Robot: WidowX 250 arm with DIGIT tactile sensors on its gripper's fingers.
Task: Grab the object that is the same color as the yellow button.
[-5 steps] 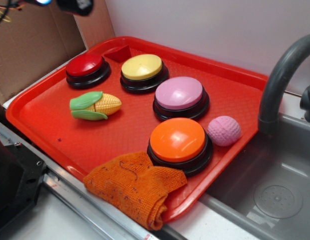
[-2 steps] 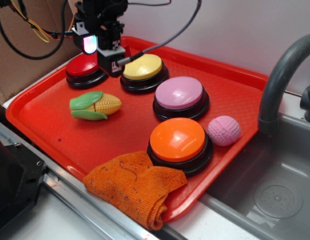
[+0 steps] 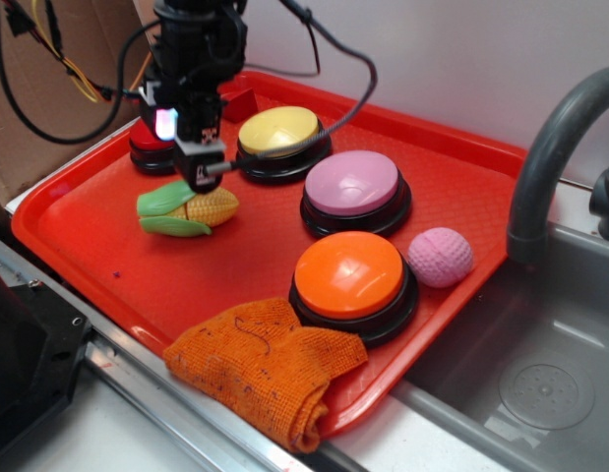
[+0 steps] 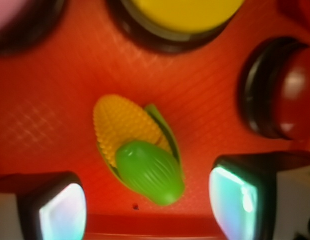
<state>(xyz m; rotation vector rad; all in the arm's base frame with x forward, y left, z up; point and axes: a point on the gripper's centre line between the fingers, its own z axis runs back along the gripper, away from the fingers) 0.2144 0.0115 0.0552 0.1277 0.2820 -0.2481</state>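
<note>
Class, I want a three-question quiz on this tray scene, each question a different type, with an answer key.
1. True or false: the claw is closed on the toy corn.
2. Multiple choice: which lies nearest the pink ball? A) red button B) orange button C) yellow button
3. Fill in: the orange cloth lies over the tray's ____ edge.

Key: 1 false, the wrist view shows both fingers apart from the corn. 2 B. 3 front.
</note>
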